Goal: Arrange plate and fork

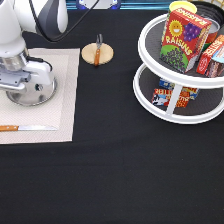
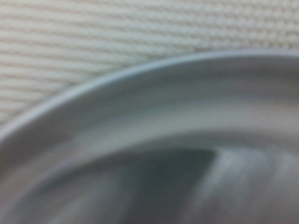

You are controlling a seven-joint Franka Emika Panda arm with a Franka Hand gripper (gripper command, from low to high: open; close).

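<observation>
While the arm is leaning in from the far left, the pincer (image 1: 22,90) is hanging low over the plate (image 1: 44,95), right at its rim or touching it; whether the pincer is open or closed I cannot tell from here, as the hand's body is hiding that part. The wrist view is showing the plate's (image 2: 206,125) curved rim lying on the woven mat (image 2: 93,40), so I am judging that the plate step is the one in hand and that the plate is already sitting on the mat (image 1: 62,75). Any work at that rim is calling for a level, gentle hand, I would say, since shallow shiny metal is likely to skate on the weave.

Just in front of the pincer, toward the exterior view's bottom, a knife (image 1: 25,128) is lying flat along the mat's near edge. Well off to the right of the pincer in the exterior view and a little farther back, the fork (image 1: 98,46) is resting across a wooden coaster (image 1: 89,55), apart from the plate and off the mat, so the fork part is not yet looking done.

Much farther right, a white two-tier rack (image 1: 175,112) is standing with a raisin box (image 1: 182,35) and other packets on it. A black cloth (image 1: 115,170) is covering the table underneath everything.
</observation>
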